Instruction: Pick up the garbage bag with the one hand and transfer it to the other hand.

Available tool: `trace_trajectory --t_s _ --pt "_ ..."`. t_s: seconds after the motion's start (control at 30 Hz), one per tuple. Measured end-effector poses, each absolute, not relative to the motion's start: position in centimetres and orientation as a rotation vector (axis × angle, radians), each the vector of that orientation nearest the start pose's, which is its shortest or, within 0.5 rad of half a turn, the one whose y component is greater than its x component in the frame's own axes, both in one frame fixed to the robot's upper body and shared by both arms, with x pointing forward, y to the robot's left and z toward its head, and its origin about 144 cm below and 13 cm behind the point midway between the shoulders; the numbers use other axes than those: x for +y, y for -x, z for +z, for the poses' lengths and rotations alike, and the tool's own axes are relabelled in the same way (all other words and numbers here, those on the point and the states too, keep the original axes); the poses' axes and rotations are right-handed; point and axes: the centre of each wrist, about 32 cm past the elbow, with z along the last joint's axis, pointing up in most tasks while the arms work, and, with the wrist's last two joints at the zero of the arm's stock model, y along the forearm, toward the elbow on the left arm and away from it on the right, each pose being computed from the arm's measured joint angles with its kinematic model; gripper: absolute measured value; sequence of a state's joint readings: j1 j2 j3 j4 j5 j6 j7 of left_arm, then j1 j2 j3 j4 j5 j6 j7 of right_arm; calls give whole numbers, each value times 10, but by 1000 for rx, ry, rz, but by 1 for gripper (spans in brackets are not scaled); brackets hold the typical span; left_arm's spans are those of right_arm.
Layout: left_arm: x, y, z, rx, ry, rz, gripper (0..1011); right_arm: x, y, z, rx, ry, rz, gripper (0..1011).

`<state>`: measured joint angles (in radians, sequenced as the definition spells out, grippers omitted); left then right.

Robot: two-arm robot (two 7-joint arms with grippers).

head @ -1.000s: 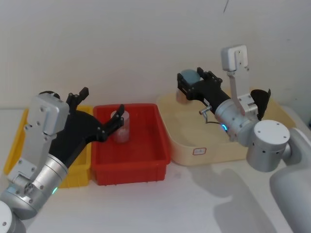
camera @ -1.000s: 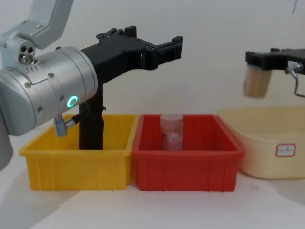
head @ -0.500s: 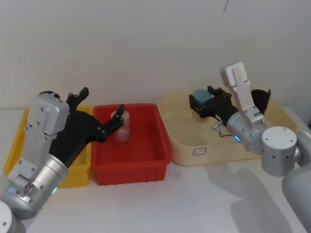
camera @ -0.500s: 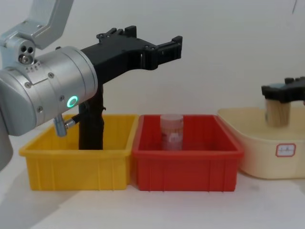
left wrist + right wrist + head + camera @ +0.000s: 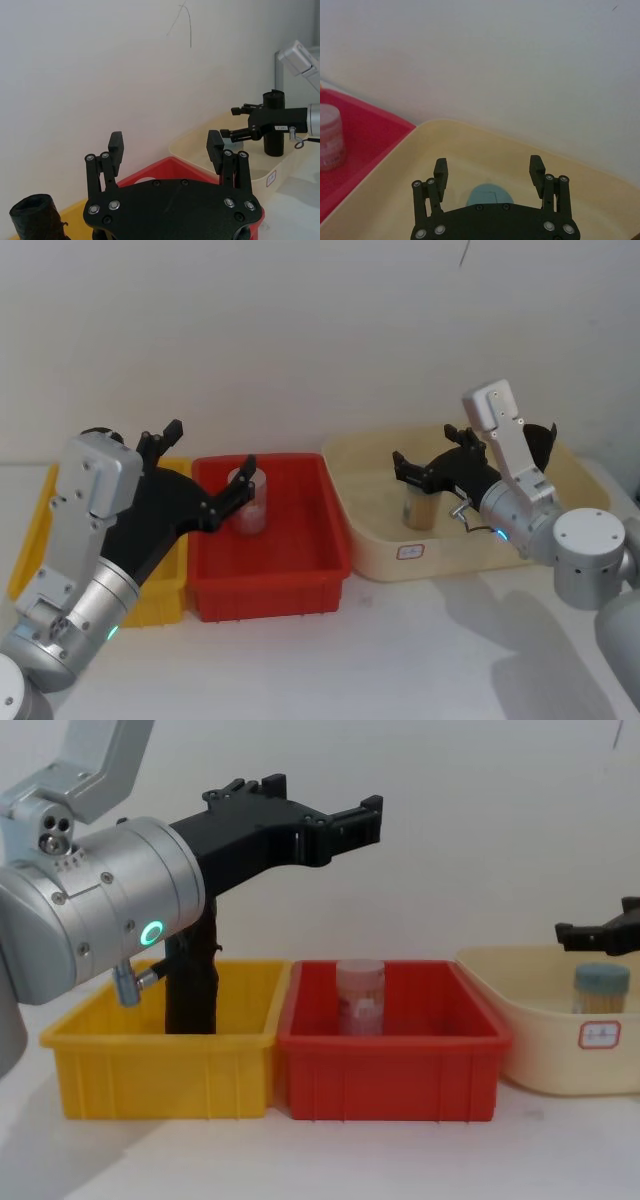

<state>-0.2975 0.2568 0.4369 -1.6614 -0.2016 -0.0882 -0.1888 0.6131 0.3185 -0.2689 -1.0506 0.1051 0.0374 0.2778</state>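
Note:
The garbage bag [image 5: 541,444], a smooth black roll, stands upright at the far right of the beige tub [image 5: 440,560], behind my right arm. In the left wrist view the garbage bag [image 5: 273,145] rises just behind the right gripper [image 5: 235,122]. My right gripper [image 5: 430,458] is open and empty, its fingers [image 5: 440,170] spread over a teal-lidded jar [image 5: 418,508] on the tub floor. The open, empty left gripper [image 5: 210,448] hangs over the seam between the yellow and red bins, well away from the bag.
A bumpy black roll [image 5: 190,985] stands in the yellow bin [image 5: 160,1070], behind my left gripper [image 5: 322,796]. A clear jar [image 5: 360,997] sits in the red bin [image 5: 390,1070]. The teal-lidded jar [image 5: 598,990] stands under the right gripper [image 5: 600,925].
My right gripper came down into the beige tub with the teal-lidded jar, set it on the floor and opened. The left arm has not moved.

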Motion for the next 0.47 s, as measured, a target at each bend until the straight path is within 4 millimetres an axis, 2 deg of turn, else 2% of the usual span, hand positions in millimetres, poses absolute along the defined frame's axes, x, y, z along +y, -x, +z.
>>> trace_trajectory --t_s 0.47 --pt "161 -502 1246 -344 176 924 1001 -297 -600 1241 -222 111 -1164 1000"
